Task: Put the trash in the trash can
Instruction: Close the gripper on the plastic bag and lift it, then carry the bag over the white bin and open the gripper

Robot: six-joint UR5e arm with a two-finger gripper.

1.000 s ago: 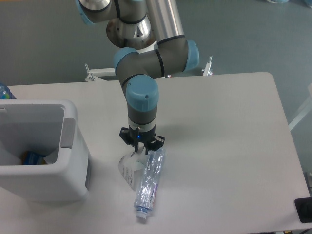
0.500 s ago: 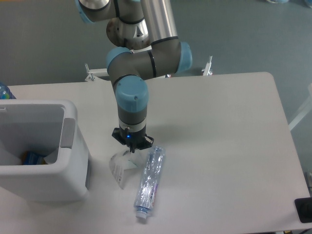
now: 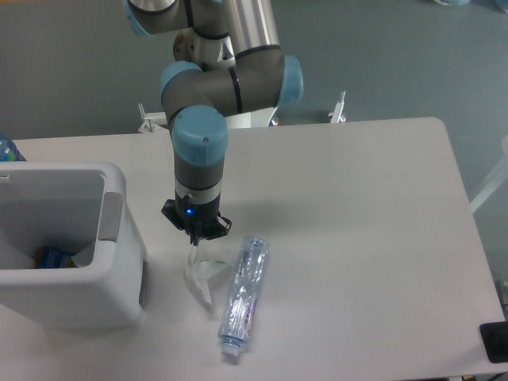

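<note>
**Wrapper pinched, hanging between bin and bottle**

I have the gripper pointing straight down over the tabletop, just right of the bin. Its fingers look drawn close together on the top edge of the wrapper, which hangs below them as a thin, pale, crumpled strip. I cannot tell whether its lower end touches the tabletop or sits just above it; a faint shadow lies beneath it.

The bottle lies flat on the tabletop just right of the wrapper, apart from the fingers, its cap end toward the near edge and its bluish label facing up. It runs slightly tilted, the upper end leaning right.

The bin stands at the left edge of the tabletop, open at the top, its grey side panel facing the gripper. Inside, near the bottom, I see something blue that I cannot identify.

The arm comes down from the base at the far side of the tabletop, its blue-capped wrist directly above the gripper, with a small blue light lit near the fingers.
</note>
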